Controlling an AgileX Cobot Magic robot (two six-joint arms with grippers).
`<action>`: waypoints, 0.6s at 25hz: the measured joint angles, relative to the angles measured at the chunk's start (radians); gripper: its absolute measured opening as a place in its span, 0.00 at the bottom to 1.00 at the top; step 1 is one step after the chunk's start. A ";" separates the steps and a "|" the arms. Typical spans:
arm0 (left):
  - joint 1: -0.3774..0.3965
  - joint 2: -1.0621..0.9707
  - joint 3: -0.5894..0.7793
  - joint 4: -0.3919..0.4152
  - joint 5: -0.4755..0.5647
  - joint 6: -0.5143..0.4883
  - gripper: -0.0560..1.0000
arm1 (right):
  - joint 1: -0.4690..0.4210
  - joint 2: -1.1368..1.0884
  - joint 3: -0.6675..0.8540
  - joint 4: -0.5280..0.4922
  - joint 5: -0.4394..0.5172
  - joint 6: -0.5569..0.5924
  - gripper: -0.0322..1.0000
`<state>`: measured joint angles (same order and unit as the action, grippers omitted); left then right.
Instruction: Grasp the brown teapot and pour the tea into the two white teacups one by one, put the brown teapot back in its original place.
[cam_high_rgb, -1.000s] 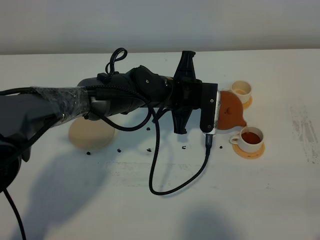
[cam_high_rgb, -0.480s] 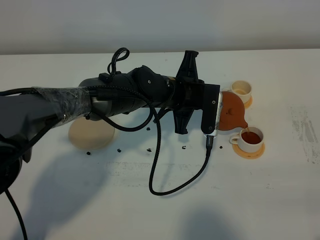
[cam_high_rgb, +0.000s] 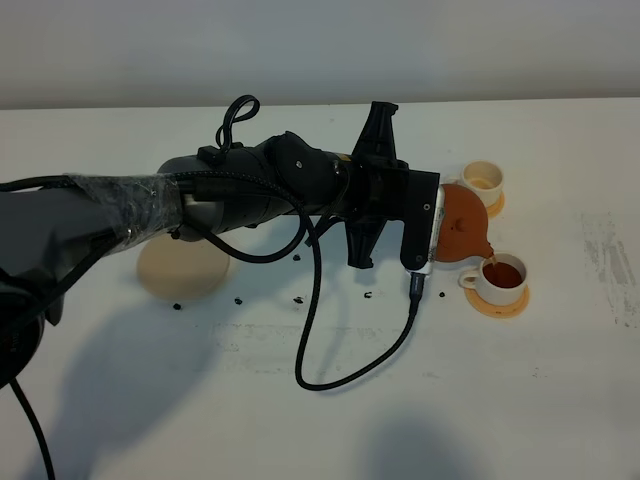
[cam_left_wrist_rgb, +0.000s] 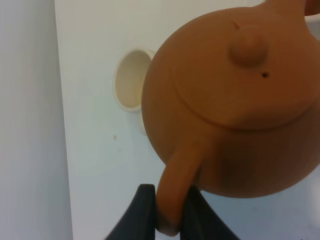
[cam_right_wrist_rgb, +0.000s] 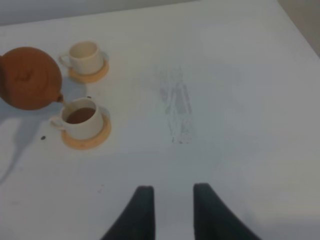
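Observation:
The brown teapot (cam_high_rgb: 462, 225) hangs tilted above the table, its spout over the nearer white teacup (cam_high_rgb: 500, 276). That cup stands on an orange-tan coaster, holds dark tea, and a thin stream runs into it. My left gripper (cam_left_wrist_rgb: 170, 215) is shut on the teapot's (cam_left_wrist_rgb: 240, 100) straight handle. The farther white teacup (cam_high_rgb: 484, 180) looks empty on its own coaster and also shows beside the pot as the cup (cam_left_wrist_rgb: 131, 80). The pale beige coaster (cam_high_rgb: 182, 268) lies bare at the left. My right gripper (cam_right_wrist_rgb: 172, 210) hovers apart from the teapot (cam_right_wrist_rgb: 30, 77) and both cups (cam_right_wrist_rgb: 80, 120) (cam_right_wrist_rgb: 85, 56), fingers parted, holding nothing.
A black cable (cam_high_rgb: 350, 370) loops from the left arm down onto the table in front of the teapot. Small dark specks (cam_high_rgb: 300, 298) are scattered between the beige coaster and the cups. A faint grey smear (cam_high_rgb: 610, 265) marks the table at the far right.
The teapot has tipped slightly further and a thin stream of tea now runs into the nearer cup. The right gripper has not moved.

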<state>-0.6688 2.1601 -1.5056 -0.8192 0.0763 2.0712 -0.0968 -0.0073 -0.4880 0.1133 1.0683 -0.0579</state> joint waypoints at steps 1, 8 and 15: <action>0.000 0.000 0.000 0.002 0.000 0.000 0.13 | 0.000 0.000 0.000 0.000 0.000 0.000 0.25; -0.001 0.000 0.000 0.027 0.000 0.000 0.13 | 0.000 0.000 0.000 0.000 0.000 0.000 0.25; -0.010 0.000 0.000 0.040 0.001 0.000 0.13 | 0.000 0.000 0.000 0.000 0.000 0.000 0.25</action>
<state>-0.6788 2.1601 -1.5056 -0.7794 0.0771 2.0712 -0.0968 -0.0073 -0.4880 0.1133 1.0683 -0.0579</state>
